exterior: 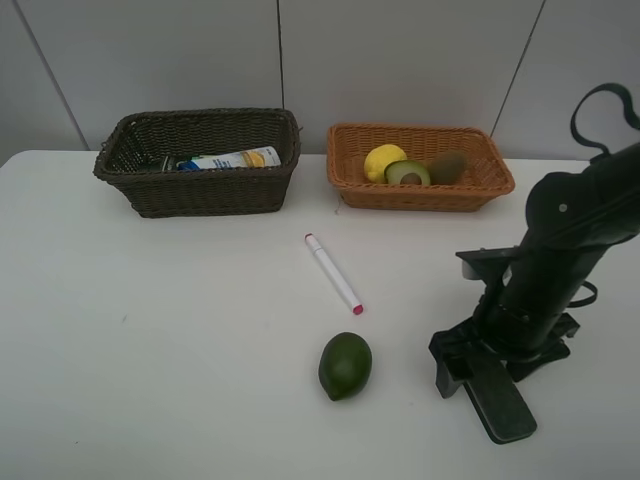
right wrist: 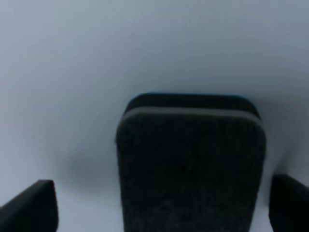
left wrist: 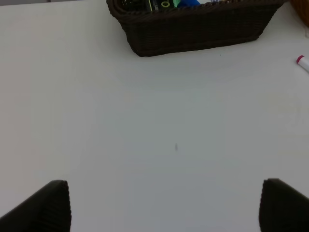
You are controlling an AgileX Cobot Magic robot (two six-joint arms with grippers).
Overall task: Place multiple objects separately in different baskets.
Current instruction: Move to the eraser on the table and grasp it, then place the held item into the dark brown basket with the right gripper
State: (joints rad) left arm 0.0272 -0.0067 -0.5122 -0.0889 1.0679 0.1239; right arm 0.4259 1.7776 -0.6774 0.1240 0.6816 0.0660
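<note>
My right gripper (exterior: 478, 378) is open and low over the dark eraser block (exterior: 497, 400) at the right front of the table. In the right wrist view the eraser (right wrist: 190, 159) lies between the spread fingers (right wrist: 29, 208). The whole green avocado (exterior: 345, 365) and the pink-tipped marker (exterior: 333, 273) lie mid-table. The dark brown basket (exterior: 200, 190) holds the blue-capped white bottle (exterior: 232, 160) and a dark bottle, mostly hidden. The orange-tan basket (exterior: 420, 192) holds the lemon (exterior: 383, 160), halved avocado (exterior: 407, 173) and kiwi (exterior: 447, 166). My left gripper (left wrist: 164, 208) is open and empty.
The left wrist view shows bare white table in front of the dark basket (left wrist: 193, 31), with the marker's pink tip (left wrist: 302, 63) at its edge. Both baskets stand at the back by the grey wall. The right arm's black body (exterior: 560, 250) rises over the table's right side.
</note>
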